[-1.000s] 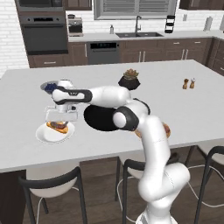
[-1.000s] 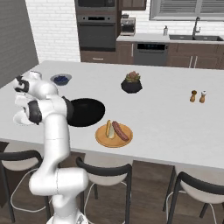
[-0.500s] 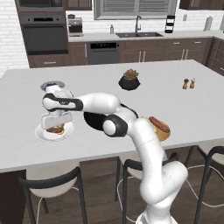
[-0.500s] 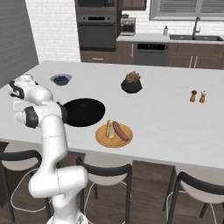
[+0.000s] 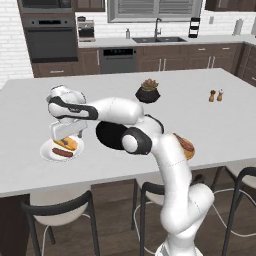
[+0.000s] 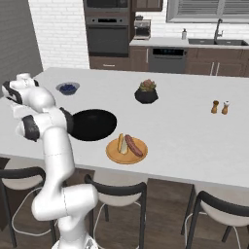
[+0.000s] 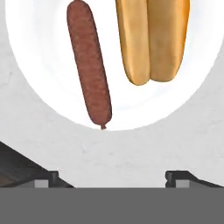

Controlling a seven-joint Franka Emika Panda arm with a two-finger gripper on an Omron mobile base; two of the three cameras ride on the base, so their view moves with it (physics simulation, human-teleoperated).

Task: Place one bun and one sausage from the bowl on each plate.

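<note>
The white plate (image 5: 46, 150) lies near the counter's front left with a bun (image 5: 68, 143) and a sausage (image 5: 62, 152) on it. My gripper (image 5: 68, 135) hovers just above that plate, open and holding nothing. In the hand view the sausage (image 7: 89, 65) and bun (image 7: 153, 39) lie side by side on the white plate (image 7: 39, 83), and my gripper (image 7: 111, 178) shows its tips wide apart. The black bowl (image 6: 92, 124) looks empty. The tan plate (image 6: 127, 154) carries a bun (image 6: 120, 144) and a sausage (image 6: 133, 145).
A small grey bowl of blueberries (image 6: 68, 88) sits behind the black bowl. A dark pot with a plant (image 6: 146, 92) stands mid-counter, with salt and pepper shakers (image 6: 220, 107) to the right. Stools (image 6: 116, 192) line the counter's front edge.
The hand has swung a little to the left over the white plate and risen slightly. The bun and sausage lie still on the plate.
</note>
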